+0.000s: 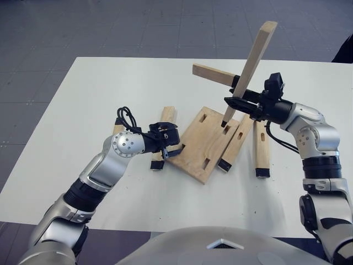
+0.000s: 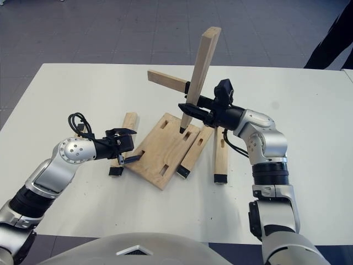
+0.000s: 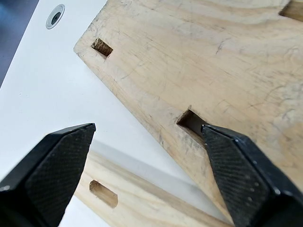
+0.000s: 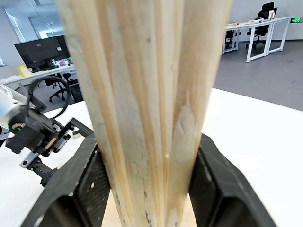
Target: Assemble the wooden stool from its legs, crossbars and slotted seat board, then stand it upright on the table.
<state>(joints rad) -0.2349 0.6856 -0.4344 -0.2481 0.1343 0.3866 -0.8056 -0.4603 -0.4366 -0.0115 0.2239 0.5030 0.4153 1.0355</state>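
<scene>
We judge the leg-fitting step in hand: our right jaws clamp the leg (image 1: 251, 69), its dark tip just below them at a slot (image 1: 227, 127) in the slotted seat board (image 1: 199, 146), whose edge lies between our spread left jaws, so next we square it and press home.

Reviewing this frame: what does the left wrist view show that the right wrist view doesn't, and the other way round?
Left wrist view: the seat board close up with its slots, a loose leg lying by its edge, and the open left hand straddling that edge. Right wrist view: the right hand clamped on a leg, with office desks in the room behind. Both: the white table and the left hand, seen farther off from the right wrist.
</scene>
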